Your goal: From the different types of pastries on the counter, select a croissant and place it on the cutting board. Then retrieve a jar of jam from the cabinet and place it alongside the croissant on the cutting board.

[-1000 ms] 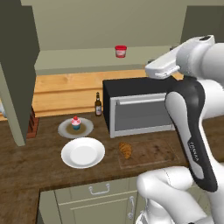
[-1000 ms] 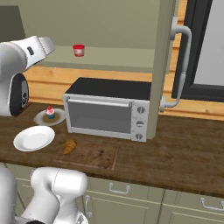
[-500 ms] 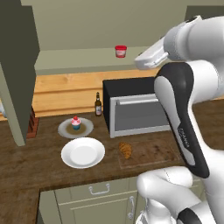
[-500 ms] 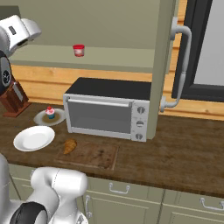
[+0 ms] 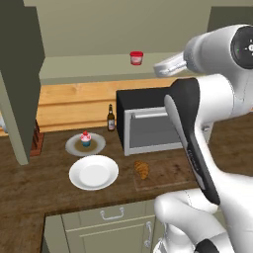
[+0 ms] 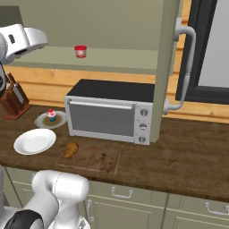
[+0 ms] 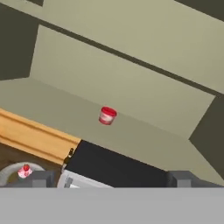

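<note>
While my gripper [image 7: 111,178] hangs high in front of the open cabinet, my two dark fingertips [image 7: 40,179] sit wide apart at the bottom of the hand view with nothing between them. Beyond them, the small round jam jar [image 7: 106,116], red with a pale band, stands alone and upright on the flat olive cabinet shelf [image 7: 52,105], well clear of the back wall and of both side panels. Below the shelf runs a light wooden backsplash, and under that a boxy black and silver toaster oven [image 6: 110,110] on the dark wood counter [image 6: 192,152]. Just in front of the oven lies the brown, mottled cutting board [image 6: 91,158], and the golden curved croissant [image 6: 70,149] rests on its left end; the rest of the board is bare. Left of it sits a smooth white plate [image 5: 94,172] holding nothing, and behind that a grey plate carries a cupcake [image 5: 86,139]. A dark bottle [image 5: 111,118] stands beside the oven.
</note>
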Robot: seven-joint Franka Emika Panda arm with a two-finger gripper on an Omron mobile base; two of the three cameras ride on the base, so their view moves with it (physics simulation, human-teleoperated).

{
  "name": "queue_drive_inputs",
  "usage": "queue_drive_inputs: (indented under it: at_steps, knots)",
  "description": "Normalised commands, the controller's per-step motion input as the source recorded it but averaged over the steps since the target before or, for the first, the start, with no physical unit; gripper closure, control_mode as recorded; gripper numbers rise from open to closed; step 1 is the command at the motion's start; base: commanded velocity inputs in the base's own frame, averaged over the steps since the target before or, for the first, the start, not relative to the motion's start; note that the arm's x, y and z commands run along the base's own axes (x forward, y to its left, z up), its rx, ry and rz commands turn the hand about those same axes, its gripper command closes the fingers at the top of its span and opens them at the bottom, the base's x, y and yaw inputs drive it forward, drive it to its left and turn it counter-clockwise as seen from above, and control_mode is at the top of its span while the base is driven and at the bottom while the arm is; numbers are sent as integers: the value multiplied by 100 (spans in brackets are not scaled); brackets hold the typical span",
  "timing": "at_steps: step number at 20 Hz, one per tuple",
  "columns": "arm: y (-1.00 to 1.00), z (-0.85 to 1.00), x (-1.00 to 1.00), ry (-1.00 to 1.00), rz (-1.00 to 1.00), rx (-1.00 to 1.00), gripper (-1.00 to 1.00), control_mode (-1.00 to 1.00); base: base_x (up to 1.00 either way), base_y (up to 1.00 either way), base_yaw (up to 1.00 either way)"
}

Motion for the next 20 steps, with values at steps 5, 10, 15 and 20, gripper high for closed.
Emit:
queue_drive_inputs:
  at_steps: [5, 10, 15, 20]
  knots:
    - [-1, -19, 37, 17, -10, 11, -100, -100, 0, 0, 0]
    - [-11, -11, 17, 16, 0, 17, -100, -100, 0, 0, 0]
    - [-6, 1, 10, 11, 0, 20, -100, -100, 0, 0, 0]
    - [0, -14, 20, -4, 0, 9, -100, -100, 0, 0, 0]
